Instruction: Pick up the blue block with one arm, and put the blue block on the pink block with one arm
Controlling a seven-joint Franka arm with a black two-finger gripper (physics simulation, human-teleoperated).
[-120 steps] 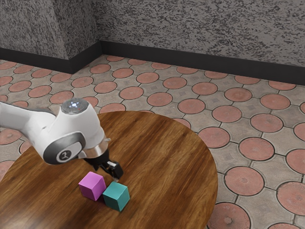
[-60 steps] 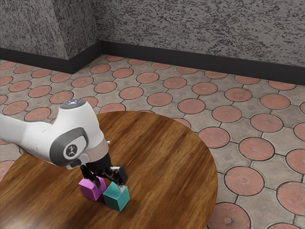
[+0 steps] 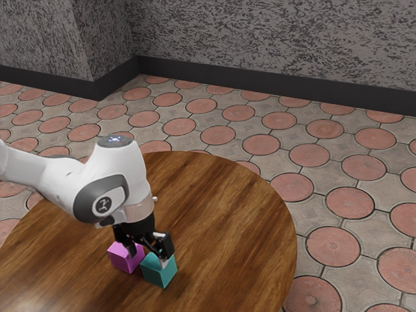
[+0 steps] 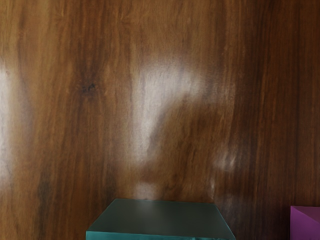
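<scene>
Speckled grey walls (image 3: 273, 32) with a dark skirting band close off a floor (image 3: 312, 130) of round terracotta tiles, and in front of them stands a round wooden table (image 3: 227, 208) with a glossy, streaked grain. The white arm (image 3: 71, 182) comes in from the exterior view's left and bends down over the near part of the tabletop.

Its black gripper (image 3: 151, 252) points straight down. The fingers stand apart, not yet around the blue block (image 3: 160, 274), one over its top and the other by the pink block. The pictures show no firm clamp on the block. The blue block, teal in shade, sits flat on the table under the hand. The pink block (image 3: 122, 259) also rests on the wood, just beside the blue block on the side toward the exterior view's left. One finger hangs in front of the pink block's upper edge. Whether the two blocks touch at their near corners cannot be told.

From the wrist view, the blue block's (image 4: 159, 220) top face lies directly beneath the hand. A corner of the pink block (image 4: 306, 223) shows off to one side with a strip of wood between them, and bare table (image 4: 150, 100) with pale reflections stretches beyond.
</scene>
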